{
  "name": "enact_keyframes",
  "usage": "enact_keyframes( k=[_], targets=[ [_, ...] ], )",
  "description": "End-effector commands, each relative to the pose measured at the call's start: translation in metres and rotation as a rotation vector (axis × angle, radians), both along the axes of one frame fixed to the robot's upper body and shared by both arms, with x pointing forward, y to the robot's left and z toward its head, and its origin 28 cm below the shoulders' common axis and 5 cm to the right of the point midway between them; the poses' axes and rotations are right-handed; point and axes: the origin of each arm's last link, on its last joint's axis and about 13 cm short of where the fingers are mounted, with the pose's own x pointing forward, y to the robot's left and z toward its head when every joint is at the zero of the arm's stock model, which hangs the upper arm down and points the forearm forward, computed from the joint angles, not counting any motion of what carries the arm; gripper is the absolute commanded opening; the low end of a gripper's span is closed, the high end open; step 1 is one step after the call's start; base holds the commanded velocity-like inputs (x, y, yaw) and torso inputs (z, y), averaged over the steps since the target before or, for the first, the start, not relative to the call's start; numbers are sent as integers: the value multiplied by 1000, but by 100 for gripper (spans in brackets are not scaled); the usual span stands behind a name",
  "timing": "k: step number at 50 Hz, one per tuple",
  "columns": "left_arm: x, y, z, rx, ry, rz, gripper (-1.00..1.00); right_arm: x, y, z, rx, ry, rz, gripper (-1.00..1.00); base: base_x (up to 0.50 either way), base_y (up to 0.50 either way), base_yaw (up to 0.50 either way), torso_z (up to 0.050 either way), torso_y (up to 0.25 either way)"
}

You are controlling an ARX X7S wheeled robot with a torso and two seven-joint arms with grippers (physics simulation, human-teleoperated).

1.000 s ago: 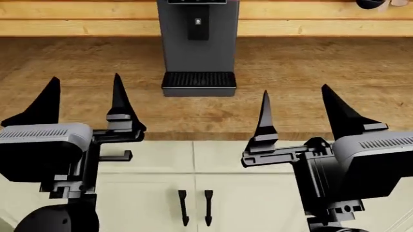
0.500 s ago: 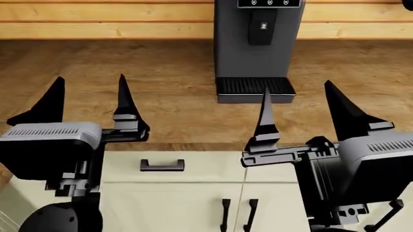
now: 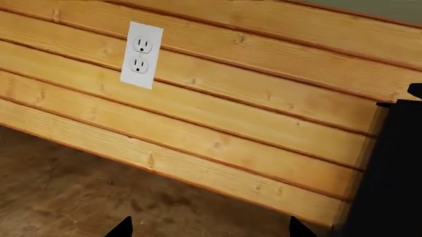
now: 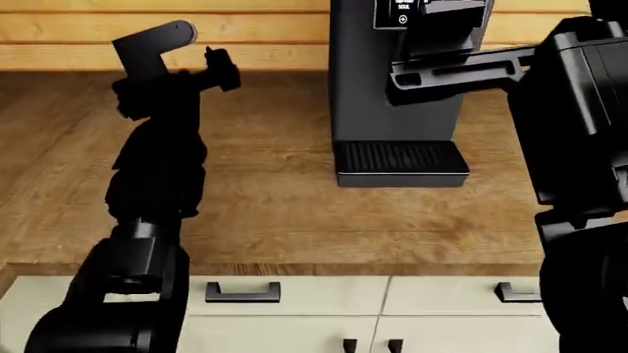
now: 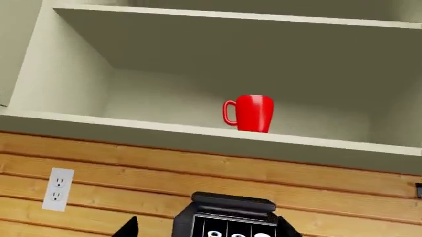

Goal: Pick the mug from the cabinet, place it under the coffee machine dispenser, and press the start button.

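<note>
The red mug [image 5: 254, 112] stands upright on the lower shelf of an open wall cabinet [image 5: 197, 136], handle to one side, seen only in the right wrist view. My right gripper [image 5: 207, 229] is open, well short of and below the mug, with the coffee machine's top panel [image 5: 232, 217] between its fingertips. The dark grey coffee machine [image 4: 393, 110] and its slotted drip tray [image 4: 402, 158] stand on the wooden counter. Black parts of my raised right arm [image 4: 579, 110] cover the dispenser. My left gripper [image 3: 209, 229] is open over the counter, facing the plank wall.
A white wall outlet [image 3: 141, 55] sits on the plank wall, left of the machine's dark side [image 3: 389, 173]. My left arm [image 4: 157, 147] stands raised over the counter [image 4: 265, 206]. Cream drawers with black handles [image 4: 243, 293] run below the counter edge.
Both arms have swung up from low in front of me to a raised pose. The right one now is in front of the machine. The head view has shifted and the machine looks nearer.
</note>
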Motion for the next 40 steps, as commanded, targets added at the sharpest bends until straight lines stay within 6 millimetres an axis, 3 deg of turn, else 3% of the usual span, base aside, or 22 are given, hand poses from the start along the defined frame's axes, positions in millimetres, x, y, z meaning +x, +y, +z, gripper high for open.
enact_keyframes(
  k=[1,6,18,27,40],
  targets=[
    [12,-2,2,-25,79,-32,100,-39,-2,48,-91,-141,-35,100,500,-4,0,0,0],
    [11,-2,2,-28,90,-30,100,-55,-2,65,-99,-220,-58,100,500,-2,0,0,0],
    [12,0,4,-60,85,-45,100,-69,-2,78,-90,-273,-66,100,500,-19,0,0,0],
    [12,0,4,-72,86,-67,100,-86,-2,79,-87,-297,-62,100,500,-22,0,0,2],
    [12,-1,4,-53,82,-71,100,-92,-1,80,-91,-326,-63,100,500,-22,0,0,0]
  ],
)
